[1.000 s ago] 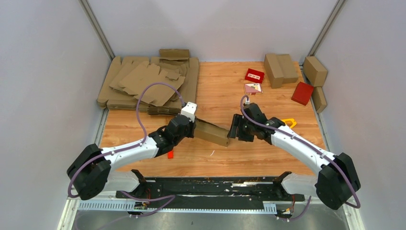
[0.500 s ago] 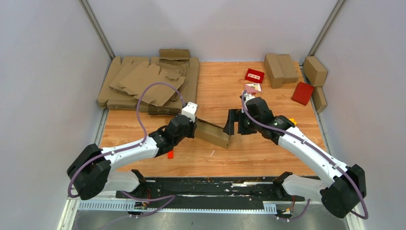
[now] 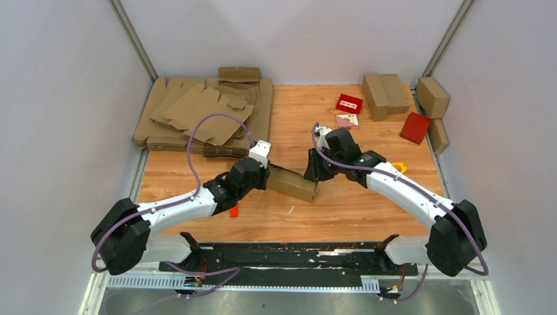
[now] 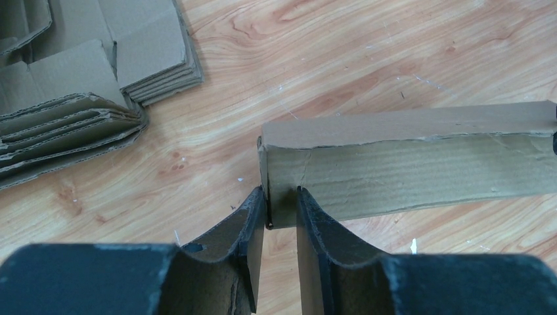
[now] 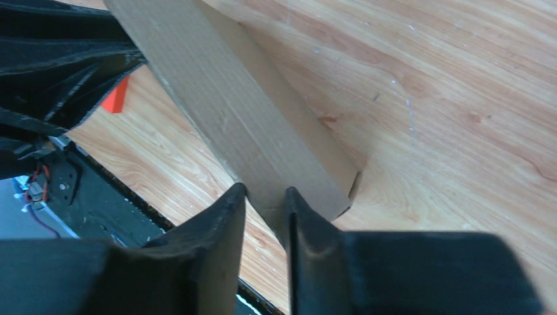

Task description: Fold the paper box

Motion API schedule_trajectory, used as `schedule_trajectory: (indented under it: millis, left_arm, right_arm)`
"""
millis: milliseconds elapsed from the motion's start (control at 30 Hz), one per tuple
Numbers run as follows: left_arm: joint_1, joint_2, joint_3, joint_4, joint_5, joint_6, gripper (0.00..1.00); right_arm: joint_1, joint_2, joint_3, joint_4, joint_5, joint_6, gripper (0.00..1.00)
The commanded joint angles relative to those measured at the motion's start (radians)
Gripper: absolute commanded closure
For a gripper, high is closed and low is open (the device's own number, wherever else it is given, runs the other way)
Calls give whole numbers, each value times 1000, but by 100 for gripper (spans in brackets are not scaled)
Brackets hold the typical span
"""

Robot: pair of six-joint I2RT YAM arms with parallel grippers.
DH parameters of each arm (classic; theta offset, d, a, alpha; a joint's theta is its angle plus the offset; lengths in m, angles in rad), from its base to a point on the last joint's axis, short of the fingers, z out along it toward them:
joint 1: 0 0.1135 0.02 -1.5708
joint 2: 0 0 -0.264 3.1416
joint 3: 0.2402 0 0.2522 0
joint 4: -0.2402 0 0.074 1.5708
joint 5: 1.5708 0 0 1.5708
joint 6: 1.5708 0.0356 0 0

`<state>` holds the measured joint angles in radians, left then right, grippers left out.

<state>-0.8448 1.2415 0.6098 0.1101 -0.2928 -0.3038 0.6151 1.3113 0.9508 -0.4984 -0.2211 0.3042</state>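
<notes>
The paper box (image 3: pixel 291 184) is a brown oblong carton, lying at a slant in the middle of the wooden table between the two arms. My left gripper (image 3: pixel 266 176) is part open around its left end. In the left wrist view the fingertips (image 4: pixel 281 193) stand apart on either side of the end wall of the paper box (image 4: pixel 420 164). My right gripper (image 3: pixel 312 177) is at the carton's right end. In the right wrist view its narrow jaws (image 5: pixel 263 191) are closing on the near end of the paper box (image 5: pixel 243 111), with cardboard showing between the fingers.
A pile of flat cardboard sheets (image 3: pixel 203 115) fills the back left. Folded cartons (image 3: pixel 384 95) and red boxes (image 3: pixel 415 127) stand at the back right. A yellow triangular frame (image 3: pixel 397 167) lies under the right arm. A small red piece (image 3: pixel 233 211) lies near the left arm.
My right gripper has swung left and farther back to the carton's right end, opening wide on the way and then closing on it. The left gripper has kept its place.
</notes>
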Motion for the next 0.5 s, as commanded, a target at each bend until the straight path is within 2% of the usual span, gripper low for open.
schedule_trajectory:
  millis: [0, 100, 467]
  left_arm:
    - [-7, 8, 8, -52, 17, 17, 68]
    - [-6, 16, 10, -49, 17, 16, 68]
    - [-7, 17, 17, -60, 16, 14, 68]
  right_arm:
    - [10, -3, -22, 77, -51, -20, 81]
    - [12, -9, -70, 101, -54, -17, 85]
    - [17, 22, -175, 151, -47, -5, 81]
